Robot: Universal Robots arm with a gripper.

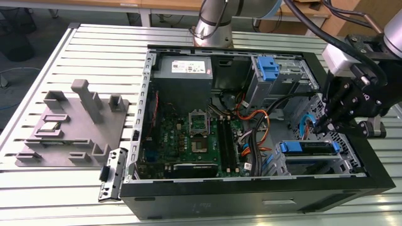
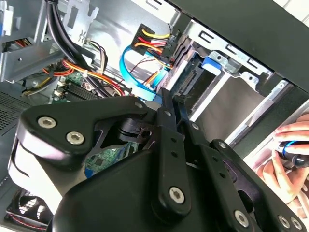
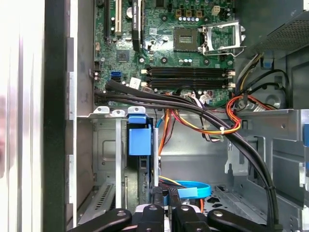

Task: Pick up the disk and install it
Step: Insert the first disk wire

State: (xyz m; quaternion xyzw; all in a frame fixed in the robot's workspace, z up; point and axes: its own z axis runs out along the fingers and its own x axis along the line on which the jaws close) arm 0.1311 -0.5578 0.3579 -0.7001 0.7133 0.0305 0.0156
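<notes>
A: Nearest you in the exterior view is the black PC case (image 1: 207, 202) lying open on the slatted metal table (image 1: 56, 197), with a grey fixture plate (image 1: 75, 127) off to that view's left. Beyond the table there's wooden furniture and floor.

B: And your gripper (image 1: 331, 123)? It hangs over the case edge on that view's right, fingers together, nothing between them as far as I can see.

A: The disk (image 1: 306, 147) sits in the drive bay (image 1: 314, 162) right beside it, blue rails showing. Cables (image 3: 212, 118) run across the motherboard (image 3: 183, 53) and crowd that corner.

B: A person's hand (image 2: 285, 154) is outside the case in the second wrist view. The gripper body blocks most of the bay there, so how deep the disk sits is hard to tell.
</notes>
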